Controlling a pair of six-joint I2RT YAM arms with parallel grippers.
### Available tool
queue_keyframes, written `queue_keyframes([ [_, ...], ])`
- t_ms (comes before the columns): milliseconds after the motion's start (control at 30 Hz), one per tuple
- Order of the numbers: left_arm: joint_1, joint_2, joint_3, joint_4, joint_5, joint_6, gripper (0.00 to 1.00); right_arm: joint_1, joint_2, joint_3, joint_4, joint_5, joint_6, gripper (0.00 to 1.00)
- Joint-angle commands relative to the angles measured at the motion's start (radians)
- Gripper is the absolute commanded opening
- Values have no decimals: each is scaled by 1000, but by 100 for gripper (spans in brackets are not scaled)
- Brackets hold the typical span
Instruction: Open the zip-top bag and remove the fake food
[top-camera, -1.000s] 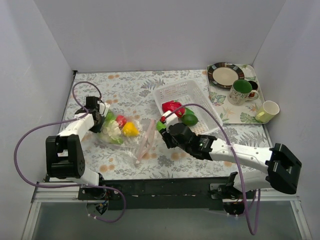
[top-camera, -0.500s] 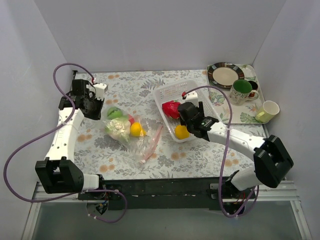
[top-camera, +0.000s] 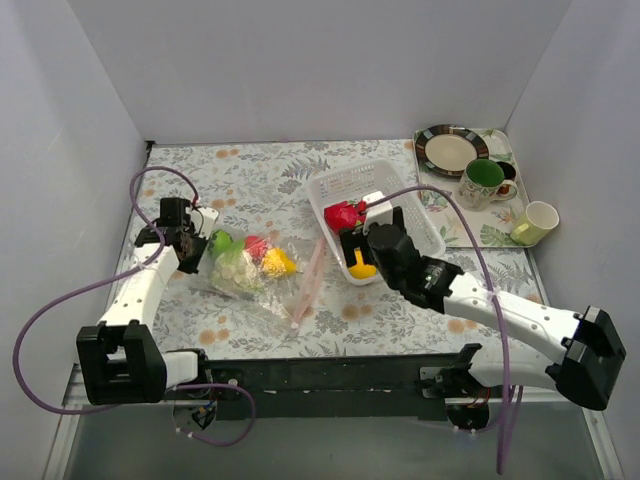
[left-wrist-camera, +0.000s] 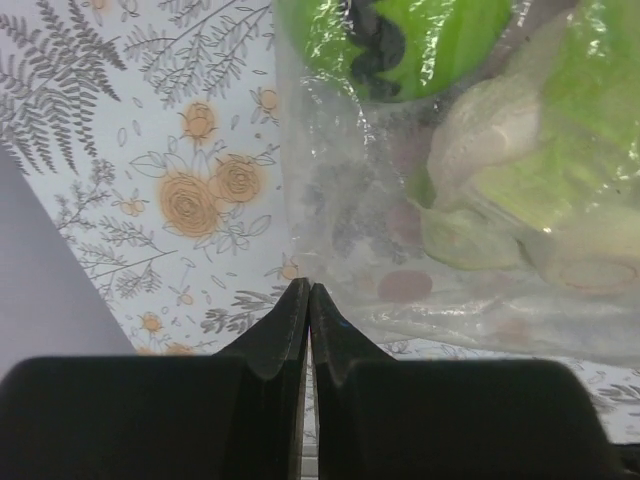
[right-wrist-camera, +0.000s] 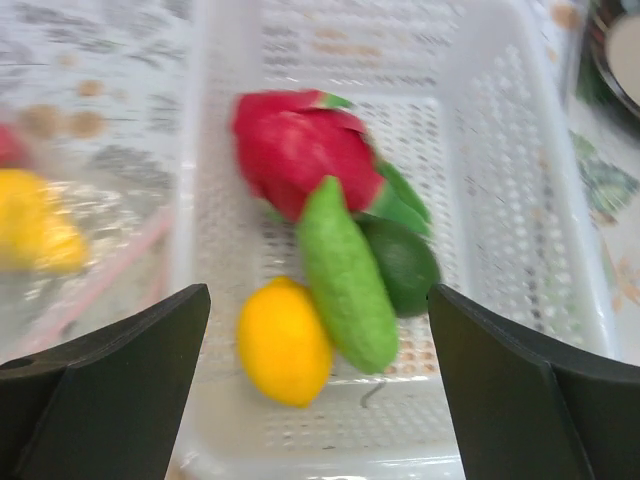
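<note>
The zip-top bag (top-camera: 250, 272) lies left of centre, its pink zip strip (top-camera: 308, 283) towards the basket. It holds fake food: a green piece (top-camera: 221, 241), a red one (top-camera: 254, 245), a yellow one (top-camera: 277, 262) and a whitish one (top-camera: 232, 268). My left gripper (top-camera: 192, 247) is shut at the bag's left edge (left-wrist-camera: 300, 200), and the film reaches its tips (left-wrist-camera: 309, 290). My right gripper (top-camera: 357, 252) is open and empty over the near end of the white basket (top-camera: 405, 205). In the basket lie a yellow lemon (right-wrist-camera: 283, 340), a long green piece (right-wrist-camera: 345, 275), a dark green one (right-wrist-camera: 402, 262) and a red one (right-wrist-camera: 300, 150).
A tray (top-camera: 480, 225) at the back right carries a striped plate (top-camera: 450, 150), a green mug (top-camera: 483, 183) and a cream cup (top-camera: 537, 221). White walls close in the left, back and right sides. Purple cables loop over both arms.
A long green piece that my right gripper carried over now lies in the basket, and that gripper has drawn back open. My left gripper has risen a little at the bag.
</note>
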Motion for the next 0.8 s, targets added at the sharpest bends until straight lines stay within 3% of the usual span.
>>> queue_keyframes([
  [0,0,20,-65,192,-151,53,0,160,-43,-68,181,-99,-133,97],
  [133,0,117,-105,325,-217,68,0,239,0,-126,226,-147,-129,80],
  [200,0,184,-87,338,-221,58,0,274,32,-132,241,-176,-124,69],
  [333,-10,252,-38,329,-212,21,0,311,80,-135,298,-259,-122,59],
  [500,-45,251,-33,324,-211,9,0,340,161,-105,368,-326,-115,39],
  [767,-49,218,-65,319,-209,24,0,389,324,-45,413,-388,-84,32],
])
